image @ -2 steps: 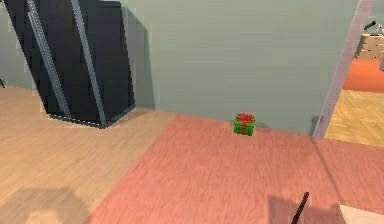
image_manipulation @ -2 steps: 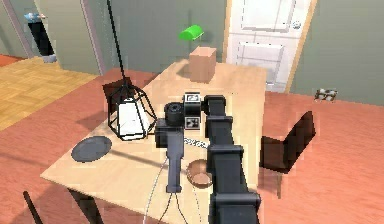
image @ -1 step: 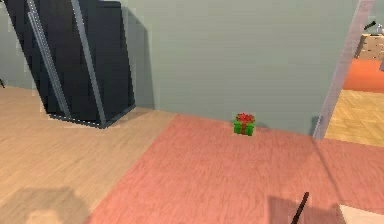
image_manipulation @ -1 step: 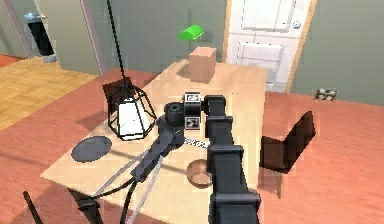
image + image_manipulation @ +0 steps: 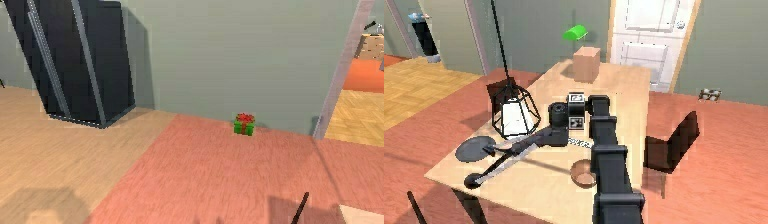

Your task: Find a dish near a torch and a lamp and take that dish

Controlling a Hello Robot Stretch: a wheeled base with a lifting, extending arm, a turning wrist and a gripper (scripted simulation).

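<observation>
Nearest to us in the arm side view is the dark square arm (image 5: 616, 180), rising from the bottom edge over the pale wooden desk (image 5: 634, 90).

- Dish (image 5: 584, 173): round and brown, on the near part of the desk. It sits just left of the arm, which partly hides it.
- Hand (image 5: 484, 165): the dark body sits left of two white marked squares (image 5: 575, 110). Its thin grey fingers run left and nearer across the desktop. With the desk and its things at and behind them, we cannot tell whether the hand is grasping anything.
- Lamp (image 5: 514, 112): a black wire frame around a white shade, hanging just beyond the hand. A thin black stem runs to the top edge.
- Chairs: one dark chair (image 5: 674, 145) at the desk's right side, and another (image 5: 496, 92) at its left, behind the lamp.
- Cardboard box (image 5: 587, 63): upright at the far end of the desk.
- Green object (image 5: 574, 33): seen above the box. We cannot tell what it rests on.
- White door (image 5: 649, 35): in the far wall.
- Dark bin (image 5: 426, 42): far left.

In the forward view we list, near to far:

- Thin dark rod (image 5: 302, 208): at the bottom edge.
- Pink rug (image 5: 200, 170): beside wood flooring (image 5: 50, 130).
- Small green box with a red top (image 5: 244, 124): at the rug's far edge, by the wall.
- Tall dark cabinet (image 5: 80, 55): far left.
- Doorway (image 5: 368, 70): far right.
</observation>
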